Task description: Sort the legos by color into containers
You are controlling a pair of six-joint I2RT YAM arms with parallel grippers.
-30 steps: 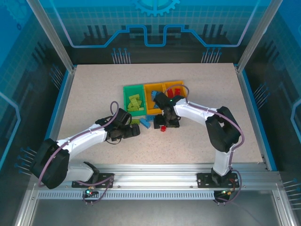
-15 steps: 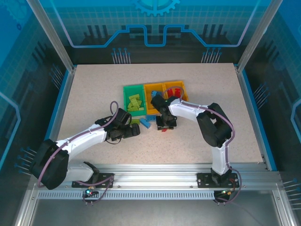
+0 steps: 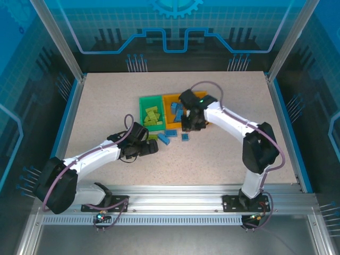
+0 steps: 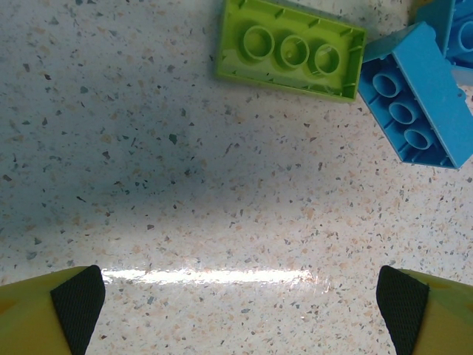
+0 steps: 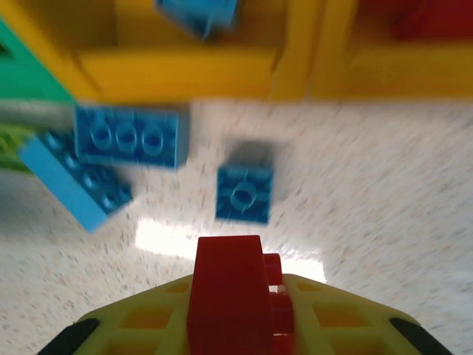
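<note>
My right gripper [image 5: 242, 334] is shut on a red lego [image 5: 225, 281] and holds it above the table in front of the containers. Below it lie three blue legos [image 5: 133, 137] [image 5: 74, 183] [image 5: 244, 194]. The orange middle bin [image 5: 185, 74] holds a blue lego [image 5: 199, 13]. Red shows in the orange bin to the right [image 5: 399, 70]. The green bin [image 3: 141, 112] holds several lime green legos [image 3: 152, 116]. My left gripper [image 4: 240, 303] is open low over bare table, just short of a lime green lego [image 4: 290, 53] and a blue one [image 4: 417, 96].
The right arm [image 3: 228, 125] reaches over the right end of the bin row. The left arm [image 3: 101, 154] lies low across the table's front left. Loose blue legos [image 3: 171, 134] lie just in front of the bins, between the two grippers.
My right gripper has shut on the red lego, lifted it off the table and swung back toward the bins. The left arm has not moved.
</note>
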